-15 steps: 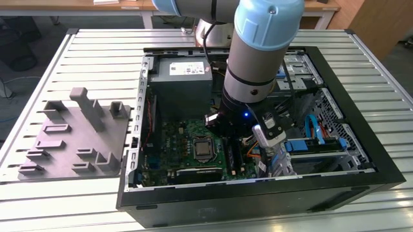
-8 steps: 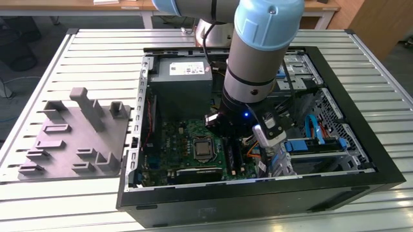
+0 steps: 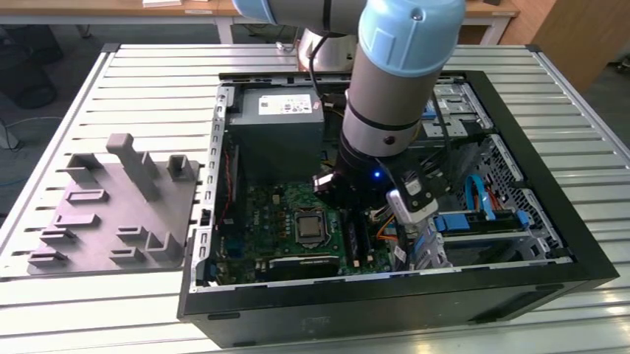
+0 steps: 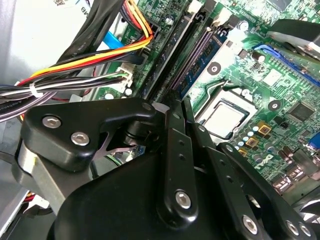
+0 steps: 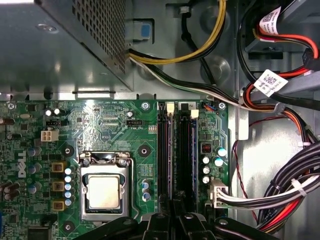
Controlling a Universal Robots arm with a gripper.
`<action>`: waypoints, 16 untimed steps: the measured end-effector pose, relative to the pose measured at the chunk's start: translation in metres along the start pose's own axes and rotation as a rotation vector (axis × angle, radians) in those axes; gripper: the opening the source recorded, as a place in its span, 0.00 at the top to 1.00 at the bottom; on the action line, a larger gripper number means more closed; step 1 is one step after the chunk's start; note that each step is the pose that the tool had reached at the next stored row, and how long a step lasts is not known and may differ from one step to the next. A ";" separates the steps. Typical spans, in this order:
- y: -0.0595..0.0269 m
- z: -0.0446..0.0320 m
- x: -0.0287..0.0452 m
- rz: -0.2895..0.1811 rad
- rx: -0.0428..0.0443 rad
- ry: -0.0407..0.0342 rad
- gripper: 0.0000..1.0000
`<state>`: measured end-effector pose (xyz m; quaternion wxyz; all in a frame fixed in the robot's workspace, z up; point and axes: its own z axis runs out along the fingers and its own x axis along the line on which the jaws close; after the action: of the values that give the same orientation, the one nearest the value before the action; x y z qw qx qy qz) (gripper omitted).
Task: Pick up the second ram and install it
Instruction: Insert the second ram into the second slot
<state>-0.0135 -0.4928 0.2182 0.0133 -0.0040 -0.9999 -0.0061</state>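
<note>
Claw (image 4: 177,106) sits low inside the PC case (image 3: 394,304), over the motherboard (image 5: 100,120), tips partway along the two long black slots (image 5: 174,150). In both wrist views its black linkages converge there; the claw is together; cannot tell if it is clamped on anything. A dark blue-green ram (image 4: 212,47) stands on edge in the slot nearer the CPU (image 4: 227,117), just ahead of the claw tips. The slot beside it (image 4: 170,50) is dark; cannot tell if it is filled. White latches (image 5: 194,114) sit at the slots' far ends. On the other side of the claw, a bundle of yellow, red, black and white cables (image 4: 75,65) runs past it. Grey power supply (image 3: 276,125) is at the far end of the case. The arm (image 3: 394,74) comes down into the case from above. The case lies open on the slatted counter (image 3: 147,74), with a grey moulded tray (image 3: 118,206) with posts at the exterior view's left, apart from the case.
</note>
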 end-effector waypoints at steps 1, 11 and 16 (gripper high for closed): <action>0.0000 0.0000 -0.0003 -0.004 0.0001 0.0002 0.86; 0.0000 0.0008 -0.0013 -0.026 0.0013 0.0029 0.86; -0.0001 0.0048 -0.0014 -0.028 0.0016 0.0040 0.86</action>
<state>-0.0123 -0.4928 0.2134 0.0153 0.0098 -0.9998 -0.0055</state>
